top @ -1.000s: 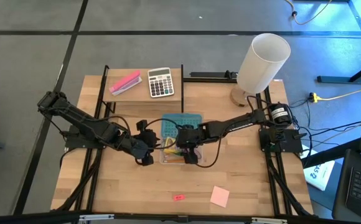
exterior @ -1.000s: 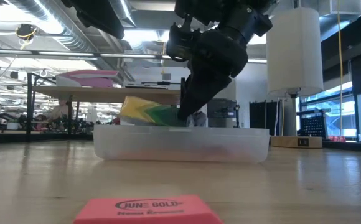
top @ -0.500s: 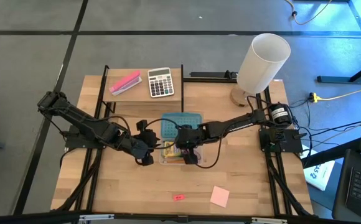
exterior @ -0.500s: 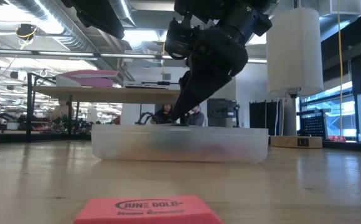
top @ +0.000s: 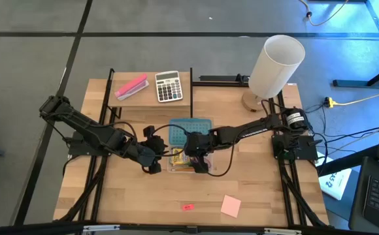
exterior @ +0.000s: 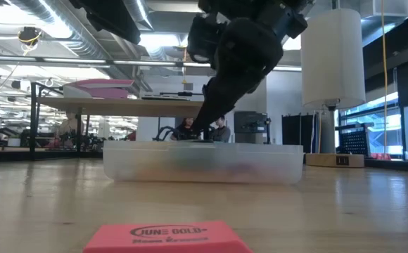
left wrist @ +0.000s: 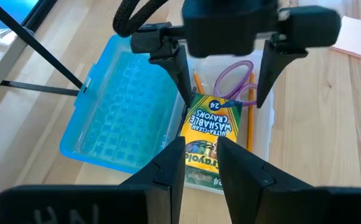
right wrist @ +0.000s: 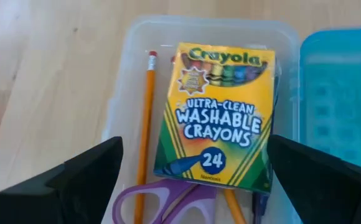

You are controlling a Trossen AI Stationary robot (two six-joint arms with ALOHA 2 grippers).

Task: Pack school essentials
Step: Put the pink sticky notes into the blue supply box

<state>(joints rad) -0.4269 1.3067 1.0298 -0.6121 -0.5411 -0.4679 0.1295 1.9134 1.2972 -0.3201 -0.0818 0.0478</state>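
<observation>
Lying in the clear box (right wrist: 126, 74) — crayon box (right wrist: 221, 115), pencils (right wrist: 147, 124), scissors (right wrist: 168, 198) (right gripper (right wrist: 193, 171) wide above; left gripper (left wrist: 200, 158) narrow).

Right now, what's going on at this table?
A two-armed robot is packing school supplies. The right hand hangs open over the clear box, where the crayon box lies on pencils and scissors. The left hand waits beside it. The eraser and sticky-note pad remain unpacked.

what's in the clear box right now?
In the clear box: crayon box lying flat on top, an orange pencil beside it, purple scissors partly under it. Anything else beneath the crayon box is covered.
</observation>
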